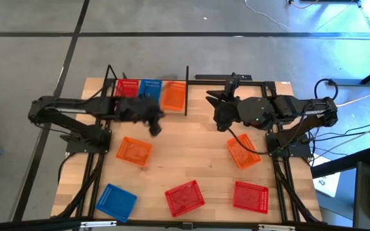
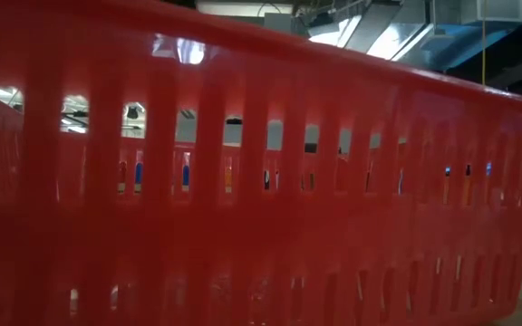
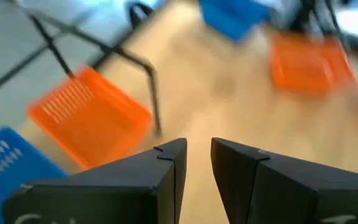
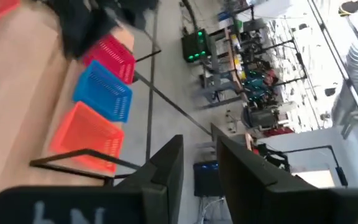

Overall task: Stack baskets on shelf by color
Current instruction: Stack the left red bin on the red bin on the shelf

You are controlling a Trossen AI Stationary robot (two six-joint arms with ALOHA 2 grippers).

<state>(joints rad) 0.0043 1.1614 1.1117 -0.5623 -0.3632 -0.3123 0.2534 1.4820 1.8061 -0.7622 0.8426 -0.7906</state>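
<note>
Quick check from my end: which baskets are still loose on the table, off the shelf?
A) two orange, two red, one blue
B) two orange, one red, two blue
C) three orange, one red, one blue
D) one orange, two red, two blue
A: the high view shows two orange baskets, two red baskets and one blue basket on the table, while the shelf holds one of each color.

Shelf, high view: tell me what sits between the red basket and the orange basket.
A blue basket sits between the red basket and orange basket on the shelf, seen in the high view.
</note>
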